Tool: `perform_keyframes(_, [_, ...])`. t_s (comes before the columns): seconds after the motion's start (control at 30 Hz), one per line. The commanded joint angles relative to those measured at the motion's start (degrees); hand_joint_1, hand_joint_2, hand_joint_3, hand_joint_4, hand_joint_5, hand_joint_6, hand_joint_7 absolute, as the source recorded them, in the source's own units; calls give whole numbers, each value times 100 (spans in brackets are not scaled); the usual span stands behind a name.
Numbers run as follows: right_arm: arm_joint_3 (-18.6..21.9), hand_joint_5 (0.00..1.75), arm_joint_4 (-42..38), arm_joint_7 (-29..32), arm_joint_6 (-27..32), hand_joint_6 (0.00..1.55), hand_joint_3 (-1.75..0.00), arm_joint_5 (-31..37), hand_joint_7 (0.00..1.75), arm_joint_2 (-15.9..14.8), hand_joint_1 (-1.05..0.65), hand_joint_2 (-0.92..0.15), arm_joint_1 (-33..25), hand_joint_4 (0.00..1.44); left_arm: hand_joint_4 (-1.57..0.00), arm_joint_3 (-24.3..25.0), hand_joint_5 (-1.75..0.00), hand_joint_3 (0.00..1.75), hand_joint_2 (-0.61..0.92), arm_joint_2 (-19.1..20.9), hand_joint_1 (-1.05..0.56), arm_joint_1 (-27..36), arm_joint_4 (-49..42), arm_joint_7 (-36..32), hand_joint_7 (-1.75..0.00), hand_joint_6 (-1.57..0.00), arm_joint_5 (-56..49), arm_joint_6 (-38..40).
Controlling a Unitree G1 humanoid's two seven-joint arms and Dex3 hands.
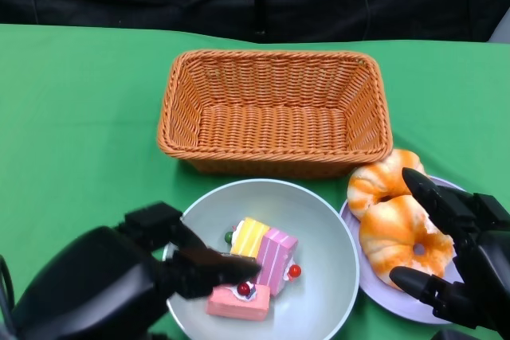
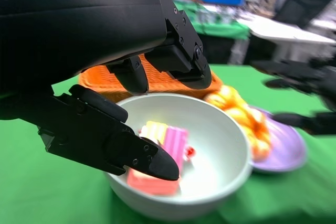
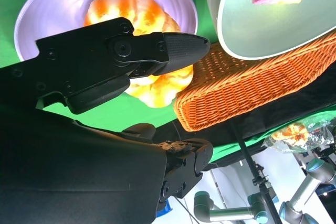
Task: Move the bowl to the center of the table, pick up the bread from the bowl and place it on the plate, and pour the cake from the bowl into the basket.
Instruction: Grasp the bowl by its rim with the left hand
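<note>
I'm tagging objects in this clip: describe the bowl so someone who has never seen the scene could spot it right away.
Find the woven orange basket on the green table. Directly in front of it, toward the robot, sits the bowl, with the left robot hand reaching over its rim. Unlike the flat purple plate of bread beside it, it is deep, pale grey-green, and holds pink and yellow cake pieces.

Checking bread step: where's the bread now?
Head view: both bread rings sit on the purple plate at right, just right of the bowl and in front of the basket's right corner, under the right hand.
</note>
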State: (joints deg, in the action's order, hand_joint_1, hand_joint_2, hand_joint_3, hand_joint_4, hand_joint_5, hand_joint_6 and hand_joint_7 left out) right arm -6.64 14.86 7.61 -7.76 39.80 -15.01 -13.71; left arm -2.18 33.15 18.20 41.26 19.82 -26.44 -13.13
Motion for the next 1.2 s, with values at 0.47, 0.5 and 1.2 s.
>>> perform_keyframes(0.47, [4,51,-21,36,41,19,-36,-33,0,-44,-60,-92,45,0,-40,-369,-79,0,71,-226,-38,458,91,-157,-3,-71,-1116,-375])
perform_keyframes(0.5, [4,51,-28,40,37,19,-36,-33,0,-45,-60,-92,45,0,-40,-399,-79,0,70,-237,-37,440,18,-244,-3,-71,-1165,-447])
perform_keyframes(1.2, [18,50,45,-19,75,18,-36,-54,0,-49,-60,-92,19,0,-52,-731,-72,0,72,-236,-36,-279,-1452,-1000,-4,-80,-1920,-1147])
